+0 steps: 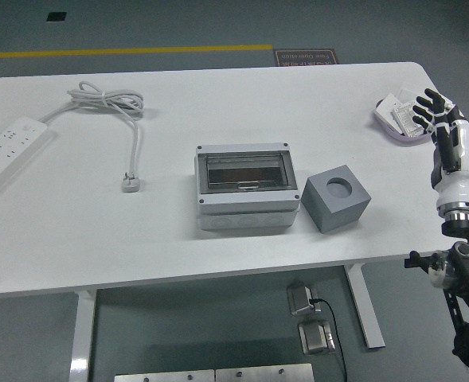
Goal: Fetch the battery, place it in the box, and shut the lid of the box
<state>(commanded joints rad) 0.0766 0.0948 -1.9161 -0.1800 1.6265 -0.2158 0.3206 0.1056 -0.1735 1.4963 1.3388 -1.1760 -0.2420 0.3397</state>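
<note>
Beside the right hand (439, 111), fingers spread and empty, the battery (404, 114) lies in a tray (387, 127). Left of it, the box (246, 189) is closed; all 3 steps appear pending.

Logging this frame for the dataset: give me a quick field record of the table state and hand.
box: grey enclosure at table centre, clear lid down
cube: grey block with round hole on top, just right of box, apart from it
tray: purple-rimmed tray at far right, holding small white packs
right hand: over tray's right side, fingers spread, holding nothing
left hand: not in view
power strip: far left, cord coiled behind, plug loose
table: white
</note>
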